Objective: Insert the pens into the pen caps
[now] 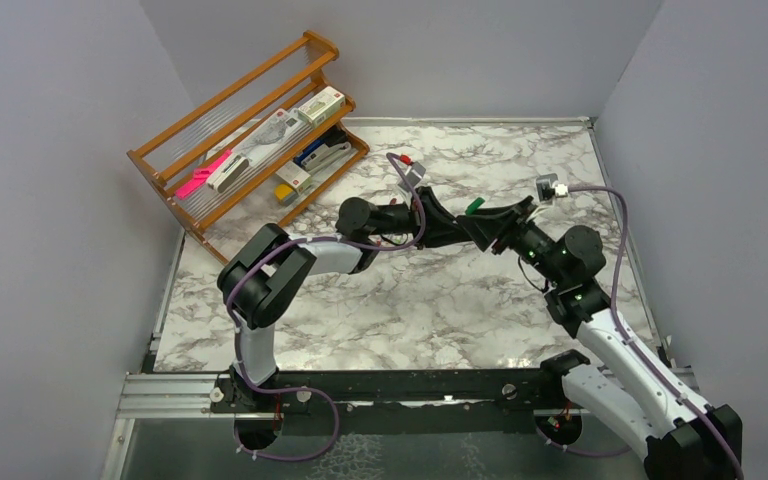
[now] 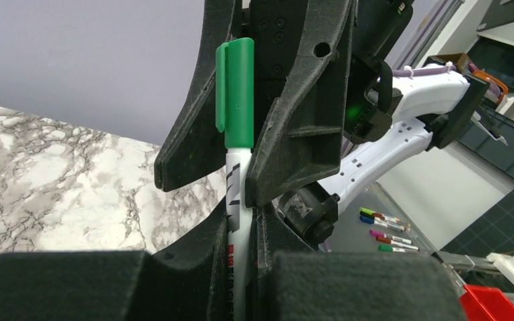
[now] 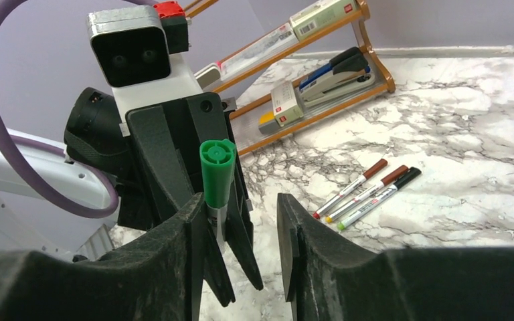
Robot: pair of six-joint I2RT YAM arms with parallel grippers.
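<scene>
The left gripper [image 2: 237,241] is clamped on a thin white pen [image 2: 239,180] and holds it upright above the marble table [image 3: 482,134]. Black and red lettering runs along the barrel between the pads, too squeezed to read. A green cap [image 2: 239,93] with a clip sits on the pen's upper end. The right gripper [image 3: 241,214] faces it from the other side. Its fingers stand apart around the cap, which lies against one finger with a clear gap to the other. Farther off, three more pens [image 3: 365,190] lie side by side on the marble, two with red-brown ends and one with a black end. Beyond them stands a wooden rack [image 1: 165,193] holding a blue-black stapler [image 3: 338,70] and labelled boxes [image 3: 321,12] whose barcodes and print are too small to read.
</scene>
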